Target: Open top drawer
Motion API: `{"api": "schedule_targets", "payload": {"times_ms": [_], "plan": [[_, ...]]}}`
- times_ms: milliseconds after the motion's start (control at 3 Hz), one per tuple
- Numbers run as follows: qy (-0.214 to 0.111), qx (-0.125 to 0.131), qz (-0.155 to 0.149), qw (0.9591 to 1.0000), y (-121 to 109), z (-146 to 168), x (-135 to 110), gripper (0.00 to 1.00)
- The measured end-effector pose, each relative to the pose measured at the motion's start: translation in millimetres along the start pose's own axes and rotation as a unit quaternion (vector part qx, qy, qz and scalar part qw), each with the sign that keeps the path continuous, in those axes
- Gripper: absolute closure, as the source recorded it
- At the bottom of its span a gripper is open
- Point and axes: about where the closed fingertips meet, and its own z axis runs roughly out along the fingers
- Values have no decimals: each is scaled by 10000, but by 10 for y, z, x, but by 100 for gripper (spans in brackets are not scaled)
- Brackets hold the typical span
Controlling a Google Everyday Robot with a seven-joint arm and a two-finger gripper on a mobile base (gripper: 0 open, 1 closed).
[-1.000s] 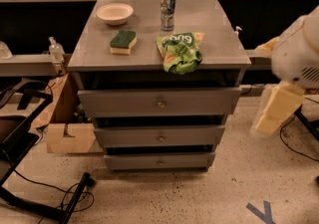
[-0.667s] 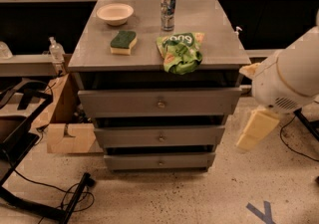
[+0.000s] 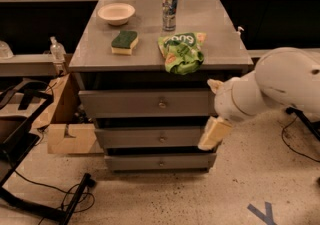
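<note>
The top drawer (image 3: 145, 103) is the widest of three grey drawers in a cabinet and is closed, with a small round knob (image 3: 162, 103) at its centre. Two narrower grey drawers sit below it, the middle one (image 3: 150, 138) and the bottom one (image 3: 160, 161), both closed. My white arm (image 3: 280, 86) comes in from the right. The cream-coloured gripper (image 3: 213, 134) hangs from it, pointing down. It is in front of the right end of the middle drawer, just below the top drawer's right corner and well to the right of the knob.
On the cabinet top (image 3: 95, 54) lie a white bowl (image 3: 116, 13), a drink can (image 3: 170, 4), a green-and-yellow sponge (image 3: 124, 42) and a green snack bag (image 3: 182, 51). A cardboard box (image 3: 65, 131) and cables (image 3: 60, 194) are at the left. Blue tape (image 3: 262, 213) marks the floor.
My arm has swung left and lower towards the cabinet. The gripper has gone from clear of the cabinet's right side to in front of the drawers' right end. The drawers have not moved.
</note>
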Motion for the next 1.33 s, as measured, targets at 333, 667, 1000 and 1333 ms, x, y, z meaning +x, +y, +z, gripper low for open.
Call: {"api": "schedule_targets", "payload": {"times_ms": [333, 667, 1000, 1333], "plan": [[-259, 462, 14, 9986, -271, 155, -76, 0], [-274, 507, 5, 9983, -292, 147, -93, 0], [-323, 382, 110, 9987, -232, 309, -28, 0], [-208, 214, 143, 9995, -135, 598, 82, 0]]}}
